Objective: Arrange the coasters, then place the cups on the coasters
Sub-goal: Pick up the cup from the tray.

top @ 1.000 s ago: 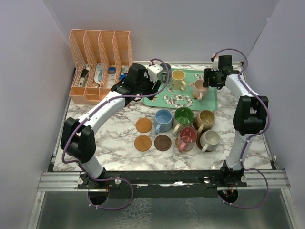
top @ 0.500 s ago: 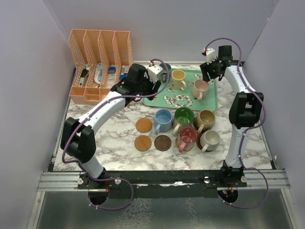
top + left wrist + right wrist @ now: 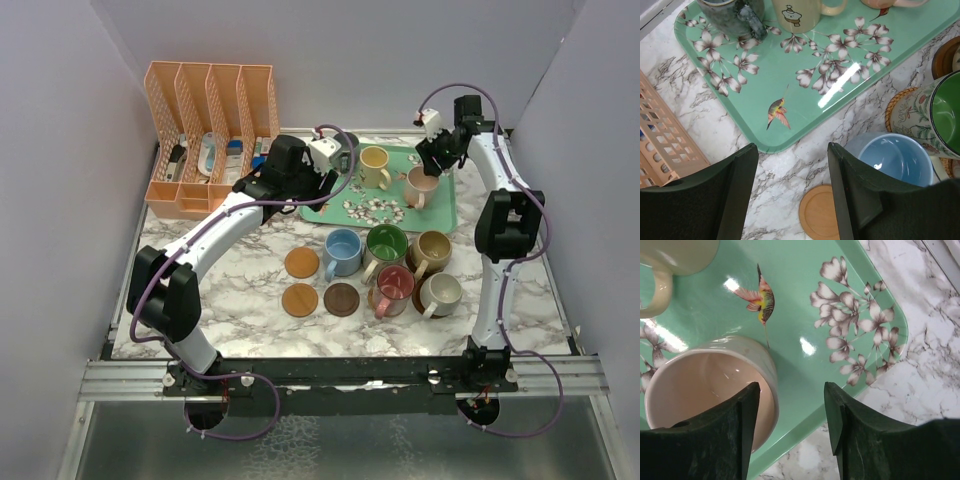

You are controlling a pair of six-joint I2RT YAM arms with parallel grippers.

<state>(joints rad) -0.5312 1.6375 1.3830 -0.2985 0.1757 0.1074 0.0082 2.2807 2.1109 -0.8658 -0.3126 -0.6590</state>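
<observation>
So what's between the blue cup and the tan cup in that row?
The green cup stands between the blue cup and the tan cup, close beside both. The top external view shows it.

Lab test cell: plain enclosing walls (image 3: 60, 150)

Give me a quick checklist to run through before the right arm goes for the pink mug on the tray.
1. Jaws of the right gripper open, only the pink mug's rim between them: ok.
2. The pink mug below the right gripper: ok, but off to one finger's side, not centred.
3. The pink mug upright on the tray: ok.
4. Bare coasters free to take it: ok, three show.
5. The left gripper away from the pink mug, jaws open and empty: ok.
6. The blue mug seated on a coaster: cannot tell.
</observation>
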